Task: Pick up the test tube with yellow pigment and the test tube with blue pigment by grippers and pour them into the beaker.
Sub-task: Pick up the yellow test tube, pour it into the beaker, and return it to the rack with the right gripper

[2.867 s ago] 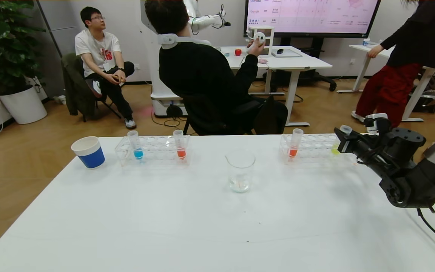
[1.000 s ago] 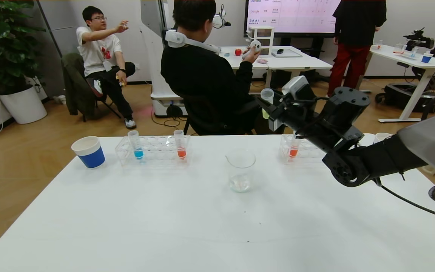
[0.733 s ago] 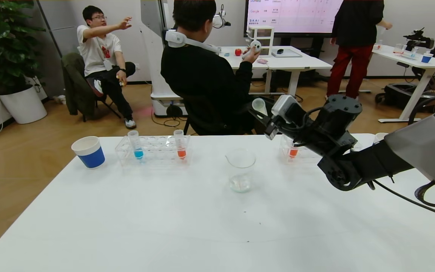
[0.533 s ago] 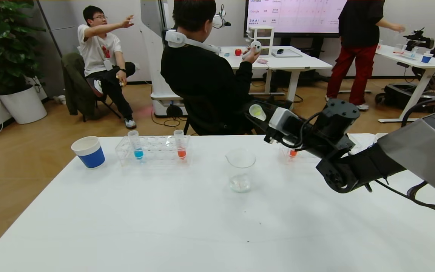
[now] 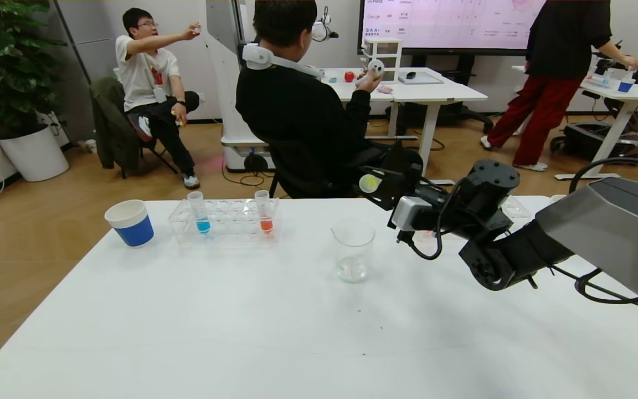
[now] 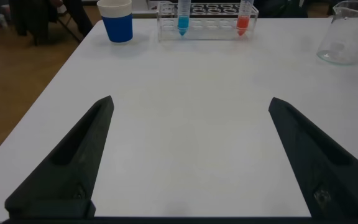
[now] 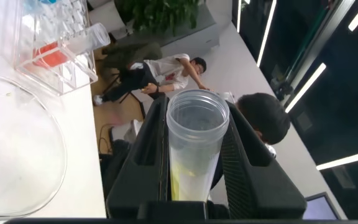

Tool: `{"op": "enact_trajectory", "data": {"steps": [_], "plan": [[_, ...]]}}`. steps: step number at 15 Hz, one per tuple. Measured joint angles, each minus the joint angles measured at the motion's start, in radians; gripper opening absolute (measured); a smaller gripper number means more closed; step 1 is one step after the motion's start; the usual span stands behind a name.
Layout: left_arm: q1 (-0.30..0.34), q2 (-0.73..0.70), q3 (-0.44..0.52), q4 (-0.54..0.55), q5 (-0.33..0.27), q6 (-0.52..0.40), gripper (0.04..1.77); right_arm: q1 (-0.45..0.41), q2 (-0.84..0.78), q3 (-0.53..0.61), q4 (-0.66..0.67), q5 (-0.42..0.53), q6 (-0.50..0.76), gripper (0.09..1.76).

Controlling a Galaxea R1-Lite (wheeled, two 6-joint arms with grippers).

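Observation:
My right gripper (image 5: 379, 185) is shut on the test tube with yellow pigment (image 5: 370, 183). It holds the tube tipped over sideways, mouth toward the left, above and just right of the beaker (image 5: 353, 250). In the right wrist view the tube (image 7: 196, 144) sits between the black fingers (image 7: 148, 155), with yellow liquid running along its wall, and the beaker's rim (image 7: 23, 155) is beside it. The test tube with blue pigment (image 5: 199, 213) stands in the left rack (image 5: 224, 220); it also shows in the left wrist view (image 6: 183, 15). My left gripper (image 6: 190, 155) is open over the table near its front.
An orange-red tube (image 5: 264, 211) stands in the left rack. The right rack (image 5: 510, 208) is mostly hidden behind my right arm. A blue-and-white paper cup (image 5: 129, 223) stands at the far left. People sit and walk beyond the table's far edge.
My right gripper lifted the yellow tube out of the right rack, carried it left toward the beaker and tipped it from upright to sideways.

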Motion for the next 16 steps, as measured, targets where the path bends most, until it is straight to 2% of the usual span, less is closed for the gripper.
{"op": "enact_trajectory", "data": {"steps": [5,16], "plan": [[0.0,0.0,0.0,0.0,0.0,0.0,1.74,-0.004,0.046,-0.002,-0.087,0.021,-0.086,0.52],[0.0,0.0,0.0,0.0,0.0,0.0,1.74,-0.011,0.103,0.006,-0.108,0.018,-0.299,0.52]]}}
